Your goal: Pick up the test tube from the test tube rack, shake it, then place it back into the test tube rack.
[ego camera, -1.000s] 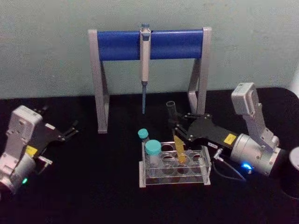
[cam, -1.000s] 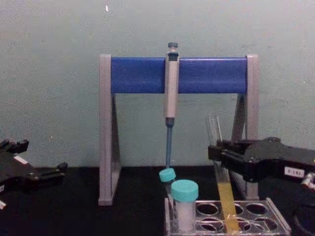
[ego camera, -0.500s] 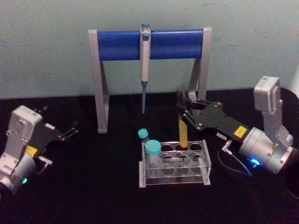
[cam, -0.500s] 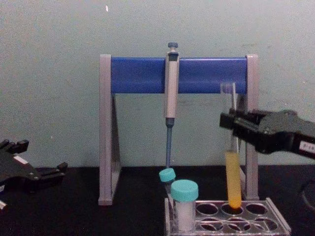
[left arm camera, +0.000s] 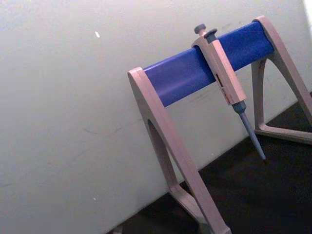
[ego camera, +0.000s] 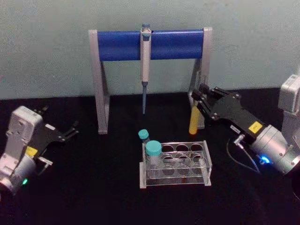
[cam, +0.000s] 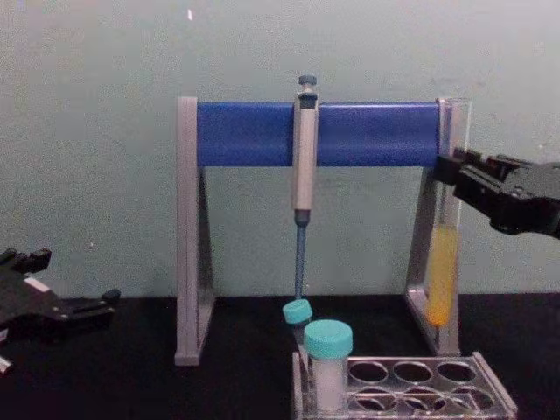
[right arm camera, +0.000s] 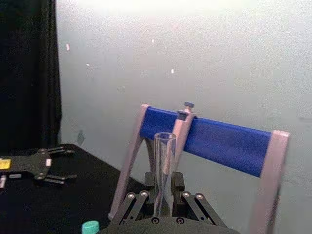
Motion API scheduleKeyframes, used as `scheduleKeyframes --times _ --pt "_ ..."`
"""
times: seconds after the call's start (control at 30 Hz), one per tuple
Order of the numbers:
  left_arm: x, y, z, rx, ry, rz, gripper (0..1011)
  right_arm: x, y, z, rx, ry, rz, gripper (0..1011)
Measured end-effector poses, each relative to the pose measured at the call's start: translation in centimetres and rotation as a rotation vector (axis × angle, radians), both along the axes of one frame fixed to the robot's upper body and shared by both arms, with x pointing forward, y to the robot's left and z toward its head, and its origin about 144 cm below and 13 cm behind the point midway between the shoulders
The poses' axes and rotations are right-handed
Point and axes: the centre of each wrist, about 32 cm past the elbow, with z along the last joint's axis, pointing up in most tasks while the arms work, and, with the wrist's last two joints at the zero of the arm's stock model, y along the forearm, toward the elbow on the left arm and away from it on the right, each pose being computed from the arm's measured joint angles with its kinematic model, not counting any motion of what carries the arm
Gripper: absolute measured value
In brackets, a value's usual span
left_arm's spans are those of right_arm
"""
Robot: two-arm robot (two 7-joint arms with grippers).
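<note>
The test tube (ego camera: 193, 121) hangs upright above the table, clear of the rack, with yellow-orange liquid in its lower part (cam: 441, 273). My right gripper (ego camera: 199, 94) is shut on its upper glass, close in front of the pipette stand's right leg. In the chest view the right gripper (cam: 449, 166) grips the tube near its open top. The right wrist view looks along the clear tube (right arm camera: 164, 168) rising from the jaws. The test tube rack (ego camera: 206, 161) stands below and to the left of the tube. My left gripper (ego camera: 71, 130) rests open at the far left.
A grey-and-blue pipette stand (ego camera: 151, 44) spans the back, with a pipette (ego camera: 145, 61) hanging from its bar. Two teal-capped vials (ego camera: 153, 150) stand in the rack's left end. A cable (ego camera: 236, 157) trails beside the right arm.
My right gripper has drawn the test tube up out of the rack and carried it up, back and to the right. The left arm has not moved.
</note>
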Motion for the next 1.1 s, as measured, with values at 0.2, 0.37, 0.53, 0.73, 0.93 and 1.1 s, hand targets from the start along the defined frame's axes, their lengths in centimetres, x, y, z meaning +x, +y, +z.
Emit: scheduleKeyframes --times 0.2,0.37,0.53,0.73,0.93,1.1 --pt "0.0 0.0 0.0 0.0 0.0 0.0 1001 0.0 -0.2 -0.2 0.0 0.004 -0.032 229" --pt "0.0 0.0 0.0 0.0 0.0 0.0 1001 0.1 -0.1 -0.4 -0.007 0.008 -0.042 229" --pt "0.0 0.0 0.0 0.0 0.0 0.0 1001 0.4 0.2 -0.5 -0.011 0.008 -0.022 229" --pt "0.0 0.0 0.0 0.0 0.0 0.0 1002 0.8 0.6 -0.4 -0.001 0.0 0.04 229" --pt "0.0 0.0 0.0 0.0 0.0 0.0 1001 1.1 0.6 -0.4 0.004 -0.002 0.108 229" --pt "0.0 0.0 0.0 0.0 0.0 0.0 1001 1.1 0.0 -0.3 0.017 0.007 0.187 229"
